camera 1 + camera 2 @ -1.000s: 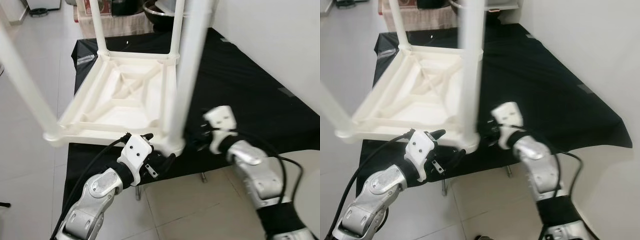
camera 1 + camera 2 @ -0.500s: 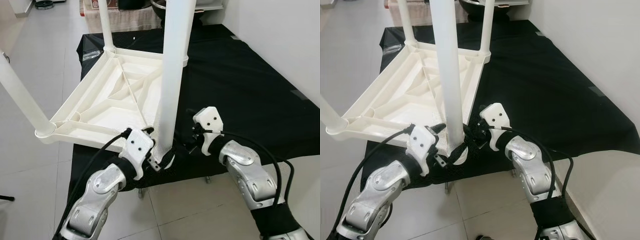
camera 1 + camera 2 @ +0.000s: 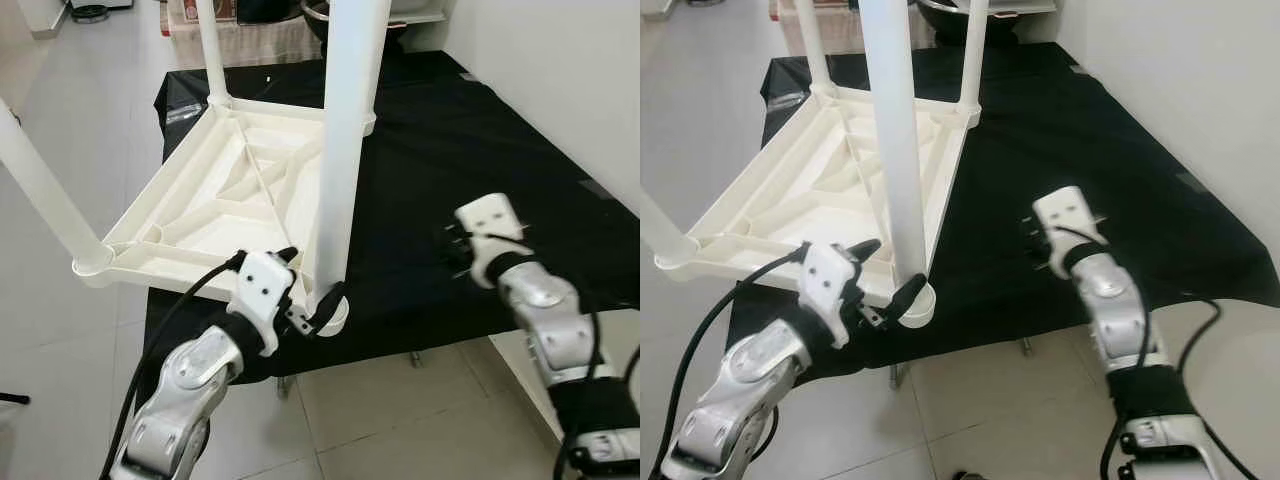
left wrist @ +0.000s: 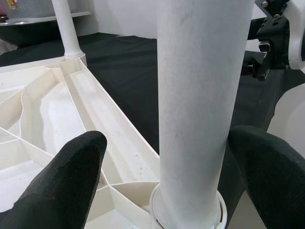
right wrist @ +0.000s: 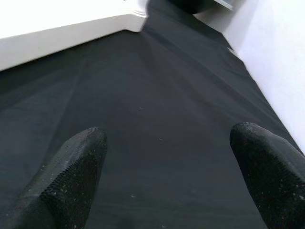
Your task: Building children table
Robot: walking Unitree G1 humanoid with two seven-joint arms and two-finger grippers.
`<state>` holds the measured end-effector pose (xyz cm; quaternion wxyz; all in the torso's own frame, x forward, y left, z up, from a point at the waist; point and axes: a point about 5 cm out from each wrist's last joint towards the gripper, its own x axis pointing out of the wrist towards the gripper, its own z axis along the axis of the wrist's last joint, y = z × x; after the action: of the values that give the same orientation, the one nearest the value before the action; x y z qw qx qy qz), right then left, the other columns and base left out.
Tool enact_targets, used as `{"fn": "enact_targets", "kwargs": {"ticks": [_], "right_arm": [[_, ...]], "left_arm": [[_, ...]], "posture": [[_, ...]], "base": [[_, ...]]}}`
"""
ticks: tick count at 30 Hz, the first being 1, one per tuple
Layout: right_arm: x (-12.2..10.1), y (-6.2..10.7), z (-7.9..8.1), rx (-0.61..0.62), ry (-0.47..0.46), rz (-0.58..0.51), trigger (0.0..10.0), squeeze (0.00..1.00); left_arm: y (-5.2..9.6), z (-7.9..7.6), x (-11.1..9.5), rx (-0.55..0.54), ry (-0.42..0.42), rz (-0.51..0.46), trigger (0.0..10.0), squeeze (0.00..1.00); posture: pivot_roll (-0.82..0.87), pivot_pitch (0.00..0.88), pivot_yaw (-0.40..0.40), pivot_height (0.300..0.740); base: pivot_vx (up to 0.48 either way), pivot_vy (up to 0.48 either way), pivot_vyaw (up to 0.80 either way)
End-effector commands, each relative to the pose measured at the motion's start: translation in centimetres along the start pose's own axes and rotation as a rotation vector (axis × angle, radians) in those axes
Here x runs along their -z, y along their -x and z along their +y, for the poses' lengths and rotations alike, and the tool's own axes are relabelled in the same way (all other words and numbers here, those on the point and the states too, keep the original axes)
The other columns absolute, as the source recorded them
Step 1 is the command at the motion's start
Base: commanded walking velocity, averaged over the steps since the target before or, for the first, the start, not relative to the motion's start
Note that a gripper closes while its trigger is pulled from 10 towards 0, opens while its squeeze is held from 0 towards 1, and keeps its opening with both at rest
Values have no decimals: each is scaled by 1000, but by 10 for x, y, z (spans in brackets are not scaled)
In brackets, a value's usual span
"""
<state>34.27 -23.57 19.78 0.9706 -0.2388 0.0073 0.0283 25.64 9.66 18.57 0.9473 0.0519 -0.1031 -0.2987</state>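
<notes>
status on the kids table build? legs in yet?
Four legs stand in the corner sockets of the upturned white tabletop. In hand: left gripper, open, straddles the near leg at its base; right gripper hovers open over the black cloth. Left: flipping it upright.

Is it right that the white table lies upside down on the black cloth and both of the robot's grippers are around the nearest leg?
Not quite. Only the left gripper straddles the nearest leg of the upturned white table. The right gripper is open over bare black cloth, apart from the leg, as the left eye view shows.
</notes>
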Motion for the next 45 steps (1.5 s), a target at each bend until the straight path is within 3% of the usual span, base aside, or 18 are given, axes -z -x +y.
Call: {"fn": "enact_targets", "kwargs": {"ticks": [1,5,8,11,16,23,32,45], "right_arm": [[5,-1,8,-4,-26,18,10000,0],[4,-1,16,-18,-55,9,10000,0],[4,-1,28,-51,-79,-2,10000,0],[3,-1,35,-78,-114,-18,10000,0],[4,1,48,-119,-136,-42,10000,0],[5,1,52,-132,-145,-38,10000,0],[12,1,43,-81,-114,-7,10000,0],[12,4,48,-101,-128,-18,10000,0]], "left_arm": [[10,6,4,-72,56,13,10000,0],[18,11,5,-139,85,15,10000,0],[32,18,10,-227,135,39,10000,0],[42,17,15,-262,139,68,10000,0],[64,6,26,-304,219,119,10000,0],[65,0,29,-286,209,142,10000,0],[55,11,22,-280,179,108,10000,0],[49,12,20,-256,193,95,10000,0]], "posture": [[72,155,-53,740],[77,154,-51,740],[82,156,-48,740],[83,157,-46,740],[90,160,-47,740],[90,158,-49,740],[80,157,-43,740],[74,160,-38,740]], "base": [[0,0,0],[0,0,0],[0,0,0],[0,0,0],[0,0,0],[0,0,0],[0,0,0],[0,-460,0]]}}
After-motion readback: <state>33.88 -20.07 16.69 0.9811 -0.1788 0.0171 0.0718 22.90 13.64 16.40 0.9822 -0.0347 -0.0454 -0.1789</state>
